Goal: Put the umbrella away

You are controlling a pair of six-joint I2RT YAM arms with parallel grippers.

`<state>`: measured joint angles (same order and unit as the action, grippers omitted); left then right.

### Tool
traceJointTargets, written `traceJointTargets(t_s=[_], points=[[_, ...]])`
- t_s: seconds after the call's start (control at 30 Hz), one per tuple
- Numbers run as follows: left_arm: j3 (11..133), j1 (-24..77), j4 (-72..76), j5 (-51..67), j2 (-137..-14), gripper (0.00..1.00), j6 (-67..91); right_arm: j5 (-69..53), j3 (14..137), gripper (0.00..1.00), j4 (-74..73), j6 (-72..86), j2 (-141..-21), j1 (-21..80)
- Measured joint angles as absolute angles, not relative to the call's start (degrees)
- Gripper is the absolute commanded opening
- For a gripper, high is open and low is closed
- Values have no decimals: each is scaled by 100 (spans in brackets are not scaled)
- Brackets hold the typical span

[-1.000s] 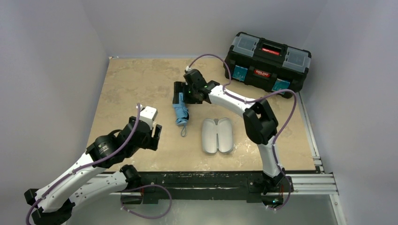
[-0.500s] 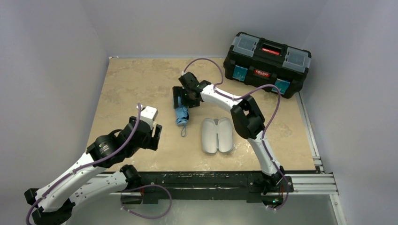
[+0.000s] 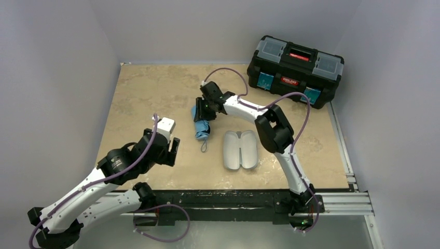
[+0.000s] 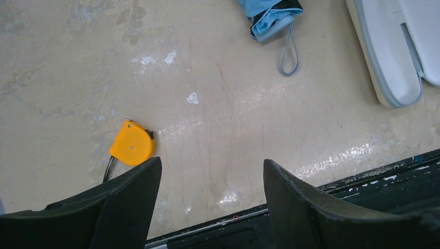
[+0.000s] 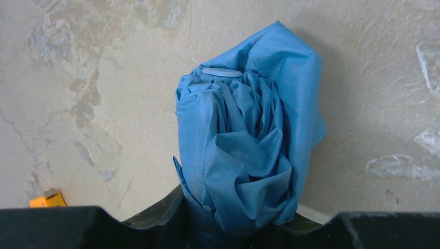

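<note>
The umbrella (image 3: 201, 127) is folded into a light blue bundle and lies on the table's middle, its strap end pointing toward the near edge. My right gripper (image 3: 203, 111) is down on its far end. In the right wrist view the crumpled blue canopy (image 5: 249, 150) fills the space between the two black fingers, which press on it from both sides, so the right gripper (image 5: 239, 218) is shut on it. My left gripper (image 3: 173, 149) hovers at the near left, open and empty (image 4: 211, 171). The left wrist view shows the umbrella's handle end (image 4: 271, 15) and strap (image 4: 289, 52).
A grey-beige oblong case (image 3: 240, 149) lies open just right of the umbrella. A black toolbox (image 3: 296, 70) stands at the back right corner. A small orange tape measure (image 4: 133, 149) lies on the table by my left gripper's left finger.
The right gripper moved down onto the umbrella's far end and its jaws closed in on the fabric. The left arm stayed put.
</note>
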<state>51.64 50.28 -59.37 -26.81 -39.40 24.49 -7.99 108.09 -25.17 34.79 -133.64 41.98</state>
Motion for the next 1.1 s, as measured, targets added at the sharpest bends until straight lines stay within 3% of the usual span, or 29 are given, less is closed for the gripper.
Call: traceJointTargets(t_s=[0.3, 0.53, 0.77, 1.1], points=[[5164, 5028, -5837, -2462, -4143, 70, 2447, -1597, 9358, 26, -2034, 3590, -12033, 3734], [5164, 5028, -5041, -1828, -4869, 58, 2648, -2012, 8156, 26, -1326, 3623, -10165, 2777], [5210, 5028, -3682, -958, -6434, 54, 2810, -2617, 6626, 25, -246, 3649, -9170, 2154], [5863, 5026, -2368, -462, -8510, 36, 3017, -2628, 5765, 25, -161, 3614, -8466, 1870]])
